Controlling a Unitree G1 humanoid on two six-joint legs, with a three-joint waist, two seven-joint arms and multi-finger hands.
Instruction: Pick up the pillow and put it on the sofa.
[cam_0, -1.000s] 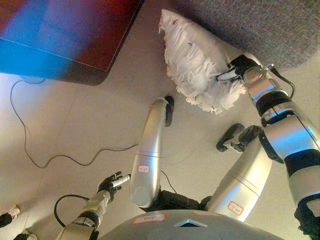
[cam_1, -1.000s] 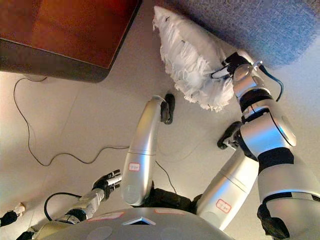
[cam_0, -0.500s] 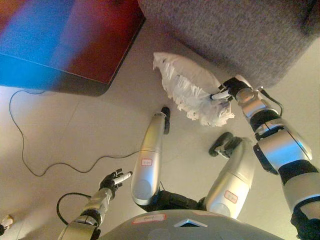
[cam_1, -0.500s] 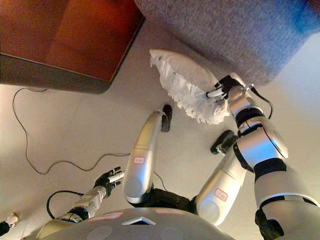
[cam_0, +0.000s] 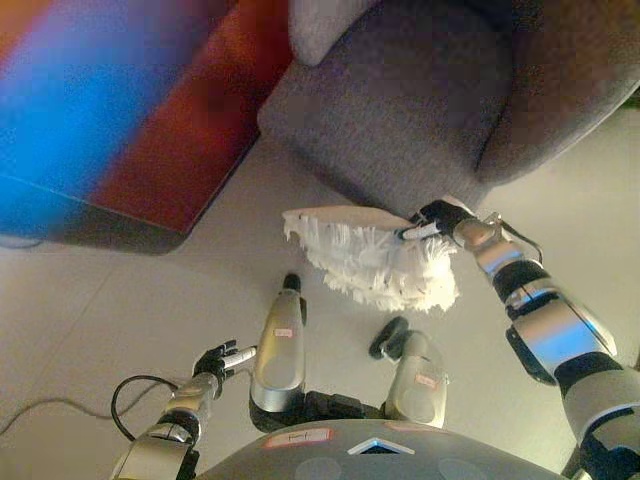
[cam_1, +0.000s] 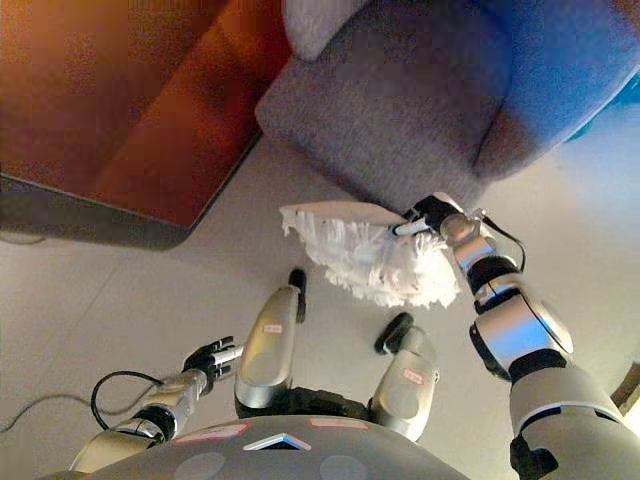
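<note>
Gripping pillow (cam_0: 375, 262) edge, right hand (cam_0: 433, 217), beside sofa (cam_0: 420, 100)

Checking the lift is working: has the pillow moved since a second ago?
Yes. The pillow, held in the right hand, has come up off the floor and now hangs by the sofa seat's front edge.

Two head-mounted eye views, set side by side, looked steeply down from well above the right hand (cam_0: 437, 216), both shared the grey sofa (cam_1: 420, 100) beyond it, the white pillow (cam_0: 375, 260) beside it, the floor (cam_0: 150, 300) below.
</note>
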